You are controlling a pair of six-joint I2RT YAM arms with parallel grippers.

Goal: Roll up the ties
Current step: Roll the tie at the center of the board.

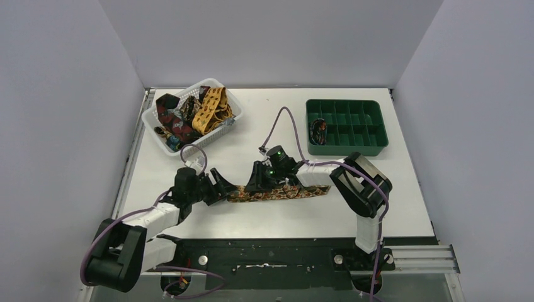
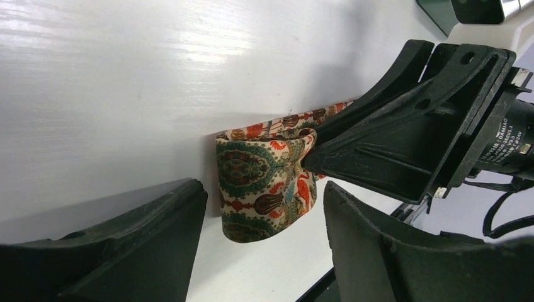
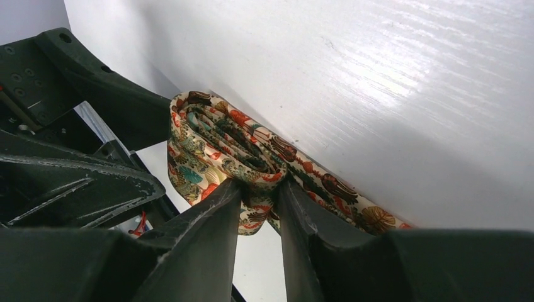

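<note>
Just ahead of the left pincer (image 2: pixel 264 217), spread as if to brace it, the brown-orange tie (image 2: pixel 252 179) stands part-coiled, right pincer (image 3: pixel 259 196) pinching its folds so they can't spring loose, tail flat on the tabletop (image 1: pixel 271 126) beyond.

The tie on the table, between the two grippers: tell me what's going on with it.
The right gripper is pinching the rolled-up end of a patterned tie, whose remaining length lies flat on the table. The left gripper sits open with a finger on either side of that roll, not clamping it. So the rolling is started but not finished. More ties wait in the white basket, and a small dark coil lies in the green tray.
</note>
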